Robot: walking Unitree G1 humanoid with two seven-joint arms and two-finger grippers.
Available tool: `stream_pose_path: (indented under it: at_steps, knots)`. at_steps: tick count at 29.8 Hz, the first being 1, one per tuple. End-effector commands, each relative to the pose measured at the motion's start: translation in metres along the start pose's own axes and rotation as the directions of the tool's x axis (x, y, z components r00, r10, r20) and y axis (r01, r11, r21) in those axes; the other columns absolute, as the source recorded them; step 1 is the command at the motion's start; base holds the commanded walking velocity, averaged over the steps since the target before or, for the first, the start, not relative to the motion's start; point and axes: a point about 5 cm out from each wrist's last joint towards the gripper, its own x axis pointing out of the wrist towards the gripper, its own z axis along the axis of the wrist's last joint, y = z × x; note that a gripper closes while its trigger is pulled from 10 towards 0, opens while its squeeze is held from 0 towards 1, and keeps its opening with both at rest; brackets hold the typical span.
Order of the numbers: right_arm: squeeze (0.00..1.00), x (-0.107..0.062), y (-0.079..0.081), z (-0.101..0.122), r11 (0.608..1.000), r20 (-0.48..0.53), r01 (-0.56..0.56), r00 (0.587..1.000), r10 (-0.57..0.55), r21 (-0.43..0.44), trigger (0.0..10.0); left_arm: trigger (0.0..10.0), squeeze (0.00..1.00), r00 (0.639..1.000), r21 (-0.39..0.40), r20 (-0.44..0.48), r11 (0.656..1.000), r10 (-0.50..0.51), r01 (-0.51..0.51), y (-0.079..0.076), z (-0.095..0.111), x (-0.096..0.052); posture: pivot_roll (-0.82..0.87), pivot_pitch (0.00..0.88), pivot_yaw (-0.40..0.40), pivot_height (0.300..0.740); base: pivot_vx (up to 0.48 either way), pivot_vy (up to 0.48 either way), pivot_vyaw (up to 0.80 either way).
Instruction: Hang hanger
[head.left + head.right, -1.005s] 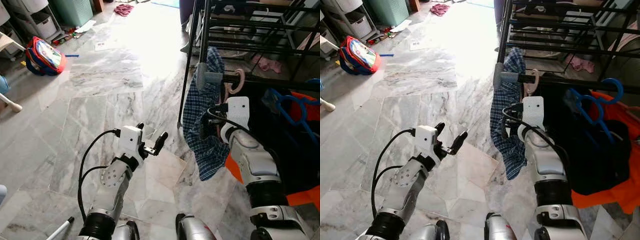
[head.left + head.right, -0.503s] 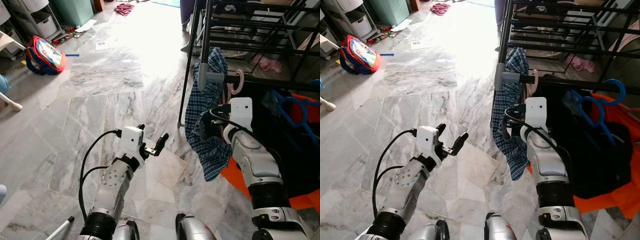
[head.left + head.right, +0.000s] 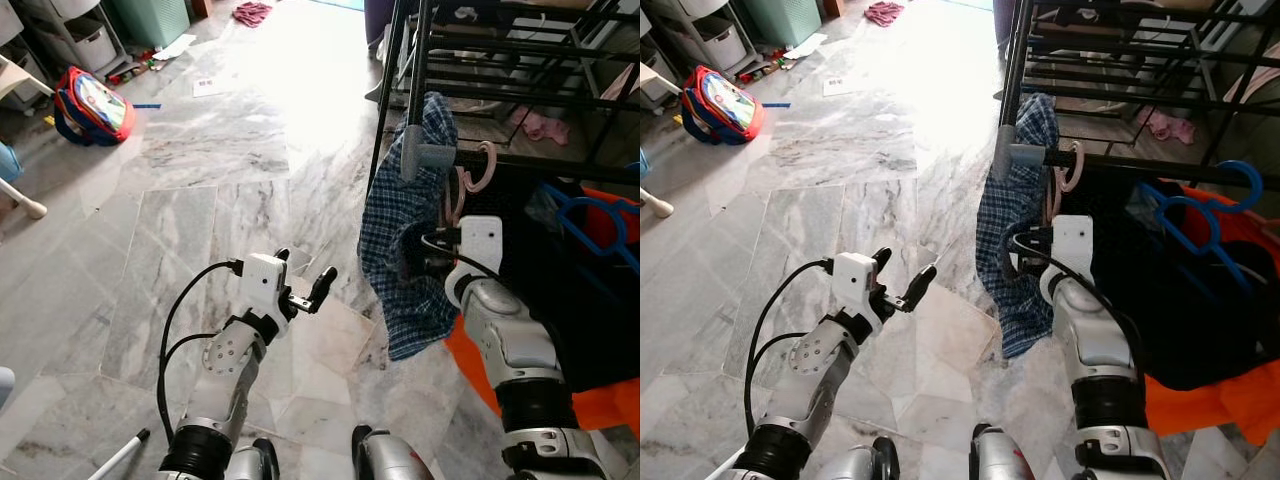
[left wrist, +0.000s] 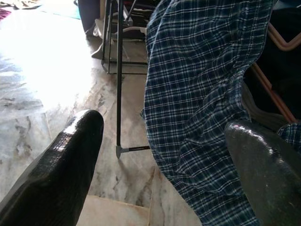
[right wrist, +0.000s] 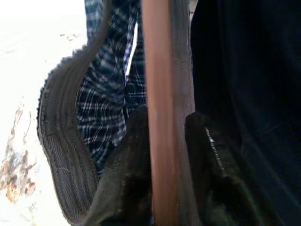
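your right gripper (image 5: pixel 162 188), pinching the pink hanger (image 5: pixel 160 108) under the plaid shorts (image 3: pixel 400 240), has dropped slightly below the rack rail (image 3: pixel 520 165), so hanging remains undone; left gripper (image 3: pixel 305 285) stays spread.

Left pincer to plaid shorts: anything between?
Bare marble floor separates the open left pincer from the plaid shorts, as the left eye view shows.

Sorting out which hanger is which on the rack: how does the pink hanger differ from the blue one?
The pink hanger carries the blue plaid shorts near the rack's grey corner joint; the blue hanger lies further along, over dark and orange clothes. The right gripper is shut on the pink hanger's bar; the blue hanger is untouched. Both have curved hooks.
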Motion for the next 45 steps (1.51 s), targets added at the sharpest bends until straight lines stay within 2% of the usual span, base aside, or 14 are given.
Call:
stream_pose_path:
  at_steps: [1,12,28,39,45]
  knots:
    - [1.00,-0.004,0.000,0.008,1.000,0.043,0.008,0.999,-0.009,0.005,10.0,10.0,0.00,0.999,0.003,-0.033,1.000,-0.004,0.004,-0.001,-0.006,-0.003,-0.18,0.240,0.023,0.740,0.000,0.000,0.00]
    - [1.00,-0.022,0.001,0.019,0.999,0.143,0.038,0.989,-0.037,-0.003,10.0,10.0,0.00,0.999,0.006,-0.035,1.000,-0.010,0.011,0.001,-0.005,-0.002,-0.18,0.239,0.036,0.740,0.000,0.000,0.00]
    - [1.00,-0.046,-0.007,0.020,0.999,0.208,0.031,0.978,-0.027,-0.015,10.0,10.0,0.00,0.999,0.016,-0.034,1.000,-0.011,0.011,0.007,-0.004,-0.003,-0.18,0.223,0.047,0.740,0.000,0.000,0.00]
    - [1.00,-0.068,-0.025,0.018,0.998,0.249,0.027,0.968,-0.013,-0.052,10.0,10.0,0.00,0.999,0.021,-0.041,1.000,0.009,-0.008,0.012,-0.006,-0.008,-0.18,0.211,0.045,0.740,0.000,0.000,0.00]
    - [1.00,-0.077,-0.026,0.019,0.997,0.296,0.032,0.955,-0.009,-0.075,10.0,10.0,0.00,0.998,0.040,-0.037,0.998,0.048,-0.046,0.020,-0.006,-0.012,-0.18,0.205,0.049,0.740,0.000,0.000,0.00]
